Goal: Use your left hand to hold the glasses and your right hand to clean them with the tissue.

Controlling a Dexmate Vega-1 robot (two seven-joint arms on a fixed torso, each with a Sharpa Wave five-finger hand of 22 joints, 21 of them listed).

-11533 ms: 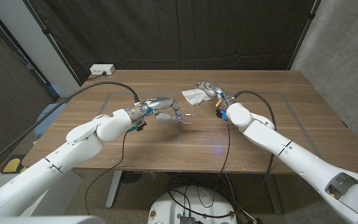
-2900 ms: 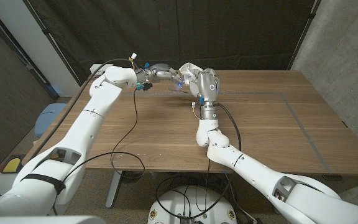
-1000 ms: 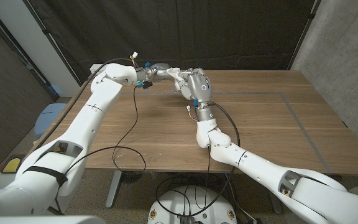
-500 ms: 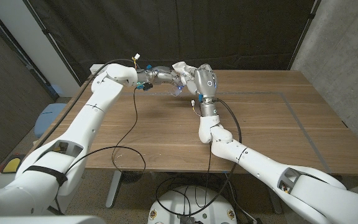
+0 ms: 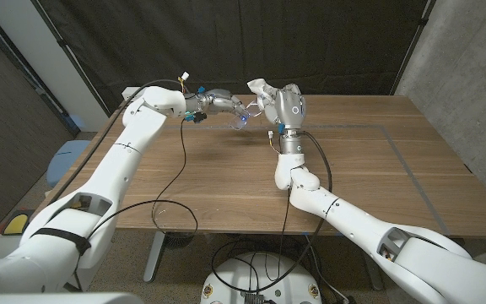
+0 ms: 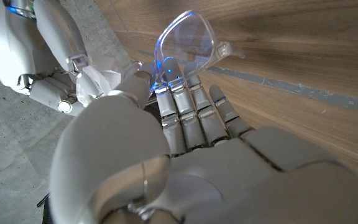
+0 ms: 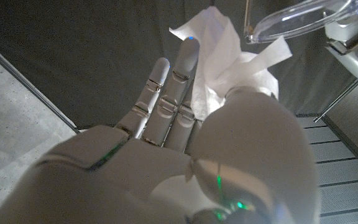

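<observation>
High over the far side of the table, my left hand [image 5: 216, 100] holds the clear glasses [image 5: 241, 119] by their frame. In the left wrist view one lens [image 6: 188, 42] sticks out past the fingertips of that hand [image 6: 191, 130]. My right hand [image 5: 282, 103] is raised just to the right of the glasses and holds a crumpled white tissue [image 5: 260, 87]. In the right wrist view the tissue [image 7: 219, 68] is pinched against the fingers [image 7: 166, 99], a small gap away from the glasses [image 7: 297, 17]. The tissue [image 6: 98, 81] also shows beside my left hand.
The wooden table [image 5: 369, 160] has a thin taped rectangle on its top. A white power strip [image 5: 138, 95] lies at the far left corner. Cables hang from both forearms. A black curtain closes the back.
Both hands have risen higher over the table. In the last second my right hand slid right, taking the tissue off the glasses.
</observation>
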